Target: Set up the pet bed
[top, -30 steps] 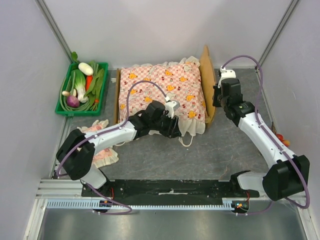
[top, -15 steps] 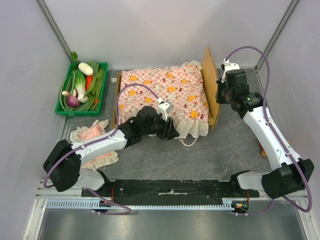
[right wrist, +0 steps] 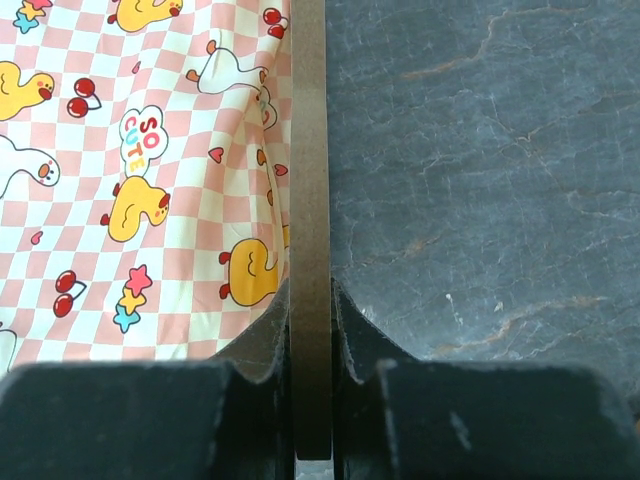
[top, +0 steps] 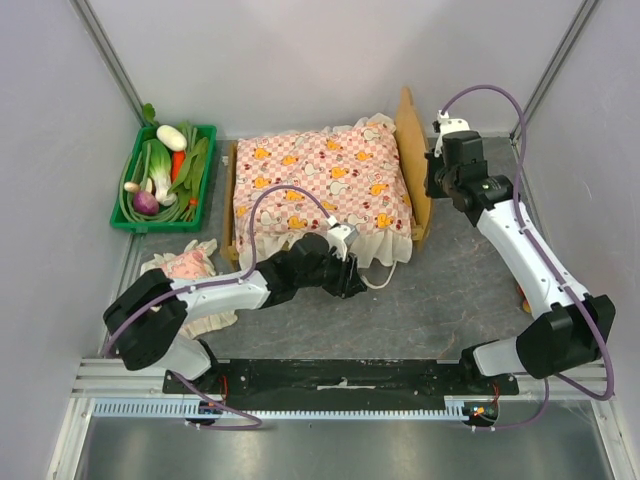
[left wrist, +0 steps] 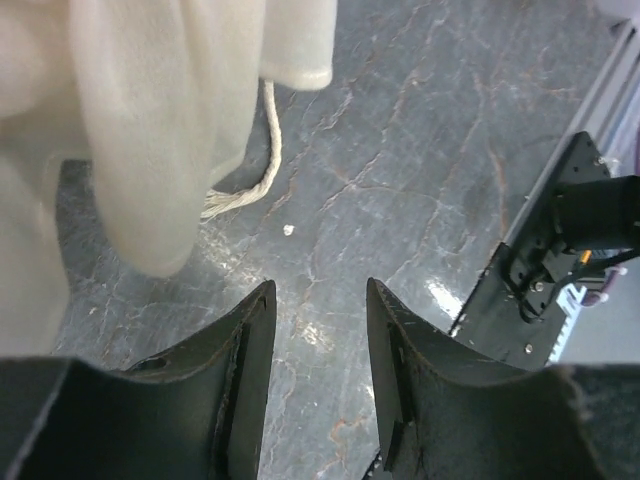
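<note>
The right claw [right wrist: 311,330] is pinched tight on the wooden headboard of the pet bed [right wrist: 309,150], one finger on each side of the board. The bed sits at the back of the table [top: 450,300], headboard end toward the right arm. The pink checked mattress [top: 320,185] lies on top of it.

The left claw [left wrist: 320,300] is half open and holds nothing. It hangs low by the front of the bed. The cream frill [left wrist: 140,130] of the mattress is just beside it, and a white cord [left wrist: 272,140] dangles there too.

I think the job now is getting the mattress to sit straight. The right claw should hold the frame steady and not tip it. The left one should grab only the frill, not the cord, and tug softly. The little pink pillow [top: 188,268] lies on the table near the left arm.
</note>
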